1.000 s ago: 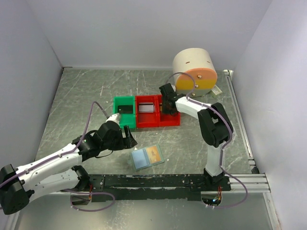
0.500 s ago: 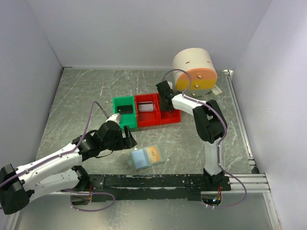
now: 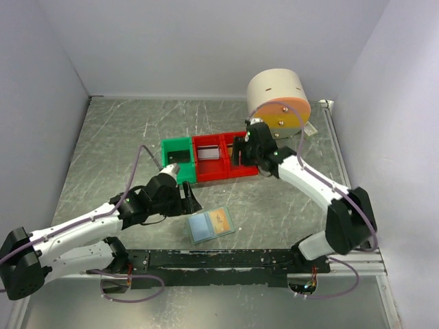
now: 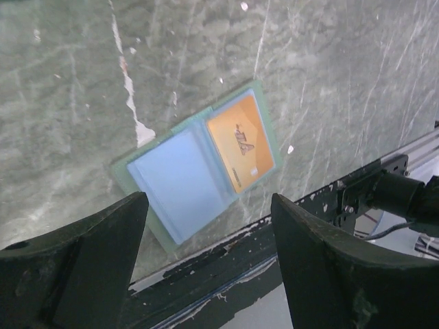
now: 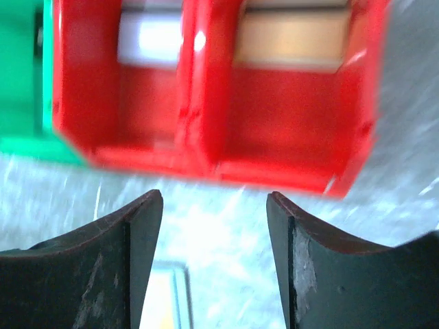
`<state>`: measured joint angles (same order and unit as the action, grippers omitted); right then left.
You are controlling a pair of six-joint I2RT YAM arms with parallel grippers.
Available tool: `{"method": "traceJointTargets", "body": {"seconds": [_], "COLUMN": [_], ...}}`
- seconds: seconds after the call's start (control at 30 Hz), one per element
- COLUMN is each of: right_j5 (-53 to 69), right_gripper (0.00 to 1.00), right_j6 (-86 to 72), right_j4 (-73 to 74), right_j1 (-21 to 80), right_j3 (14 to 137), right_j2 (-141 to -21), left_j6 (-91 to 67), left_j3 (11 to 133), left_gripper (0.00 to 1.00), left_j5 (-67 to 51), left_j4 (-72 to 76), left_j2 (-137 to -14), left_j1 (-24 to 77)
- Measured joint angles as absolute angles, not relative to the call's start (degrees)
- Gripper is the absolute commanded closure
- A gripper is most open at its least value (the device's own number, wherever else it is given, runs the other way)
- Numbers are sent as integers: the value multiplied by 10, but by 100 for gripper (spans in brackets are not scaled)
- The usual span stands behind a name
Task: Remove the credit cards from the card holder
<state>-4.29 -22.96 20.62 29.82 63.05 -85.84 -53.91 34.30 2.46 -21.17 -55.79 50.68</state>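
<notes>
The card holder (image 3: 210,225) lies open by the desk's (image 3: 123,137) near edge, orange card (image 3: 219,220) in its right-hand pocket; left claw (image 4: 207,205) hovers wide and empty just beside it; right claw (image 5: 214,199), jaws apart, empty, by the red bins (image 3: 226,159); I'd pin the blue side, then draw the card out flat.

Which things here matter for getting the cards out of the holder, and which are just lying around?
For the job: card holder; orange card in its pocket; what looks like a tan card in a red bin.
Lying about: green bin; other red bin; beige drum with an orange face.
</notes>
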Motion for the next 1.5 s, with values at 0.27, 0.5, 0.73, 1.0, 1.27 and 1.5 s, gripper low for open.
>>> {"method": "traceJointTargets", "body": {"seconds": [0.27,0.5,0.73,1.0,1.27,1.5], "right_j5": [54,96,143,161,166,179], "right_gripper": [53,61,65,69,72,72], "right_j6": [-336,-391,-399,-400,-399,-403], "right_j4": [176,136,81,45,11,-34], "right_j1": [442,468,470,470,469,465], "right_j3": [404,318,295,285,250,226], "right_j2": [-733,-673,-674,-712,-737,-734], "left_j6": [-591,-656,-729,-739,-751,-772], "left_j3": [324,297,296,296,283,243], "left_gripper": [25,32,33,40,49,60], "left_j5": [31,81,167,212,224,231], "left_j4": [-165,-111,-99,-38,70,145], "left_j2": [-601,-648,-715,-726,-785,-806], "left_j1": [585,675,741,752,752,751]}}
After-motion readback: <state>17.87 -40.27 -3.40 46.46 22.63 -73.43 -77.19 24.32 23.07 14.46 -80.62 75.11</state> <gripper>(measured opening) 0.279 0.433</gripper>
